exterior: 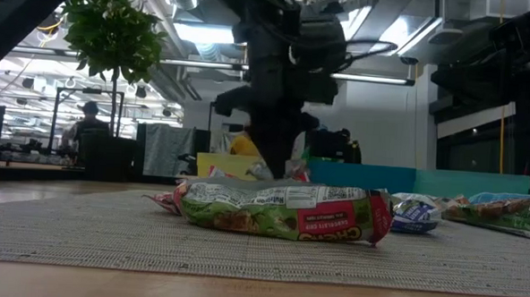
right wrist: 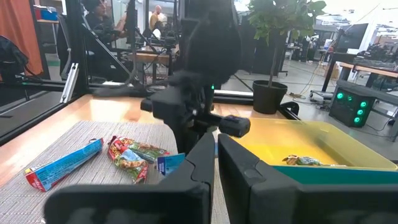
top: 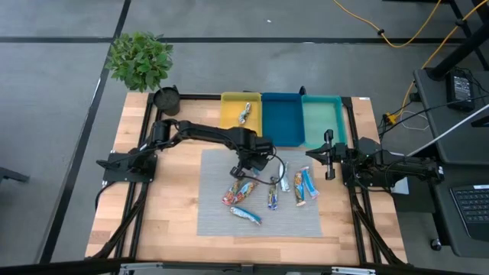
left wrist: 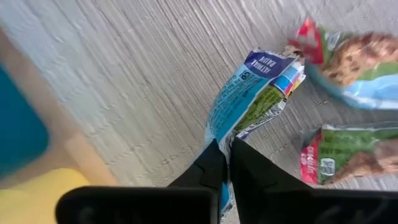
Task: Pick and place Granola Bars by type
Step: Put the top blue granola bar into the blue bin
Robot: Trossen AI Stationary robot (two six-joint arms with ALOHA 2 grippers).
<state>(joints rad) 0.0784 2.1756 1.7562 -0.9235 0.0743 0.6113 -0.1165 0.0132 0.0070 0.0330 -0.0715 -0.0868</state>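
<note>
Left gripper (left wrist: 225, 155): clamped on the blue-white crinkled granola bar (left wrist: 245, 93).
Lift: straight up, clear of neighbouring red-green bars (left wrist: 348, 158).
Right gripper (top: 330, 155): closed, empty.

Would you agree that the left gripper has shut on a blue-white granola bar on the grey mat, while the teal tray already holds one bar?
Not quite: the yellow tray holds the bar, as the high view shows. The left gripper has indeed shut on the blue-white granola bar on the grey mat.
</note>
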